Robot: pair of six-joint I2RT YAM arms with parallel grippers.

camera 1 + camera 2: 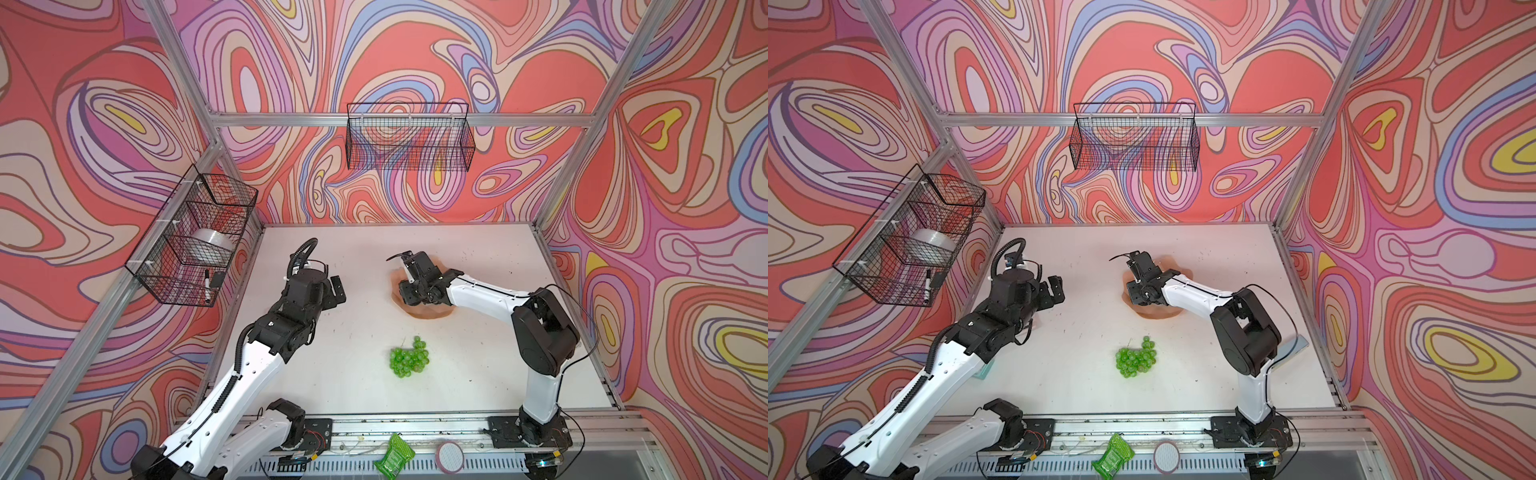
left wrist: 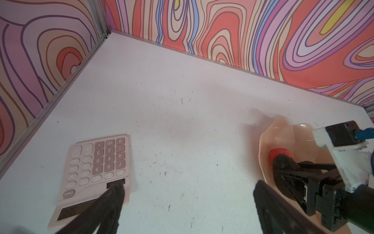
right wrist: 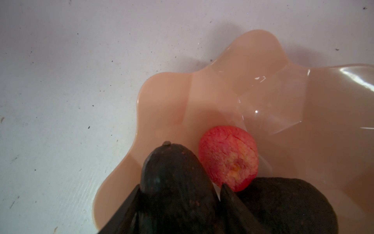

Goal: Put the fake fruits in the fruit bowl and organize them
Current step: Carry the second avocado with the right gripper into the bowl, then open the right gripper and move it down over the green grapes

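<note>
Inside the fruit bowl (image 3: pixel 162 97): 2 dark avocados and 1 red apple (image 3: pixel 228 158), which is tucked between them.
Right gripper (image 3: pixel 181 186): lowered into the bowl, jaws part-way apart around the straddled avocado (image 3: pixel 172 172). 1 finger lies against it and a sliver of bowl shows beside the other finger, so nothing is lifted.
Other avocado (image 3: pixel 283 202): lies on the bowl floor just outside the jaws.
Fruit bowl's place: on the desk (image 1: pixel 353 395), about mid-width, nearer the far edge.
Grapes (image 1: pixel 409 358): on the bare desk toward the front edge, apart from the bowl.
Left gripper (image 1: pixel 336 291): jaws spread wide and holding nothing, raised over the desk's left half.
Calculator (image 2: pixel 97 166): pink, flat on the desk below the left gripper. Contact cannot be told.
Beyond the front edge: green packet (image 1: pixel 394 457) and a round disc (image 1: pixel 451 456).
</note>
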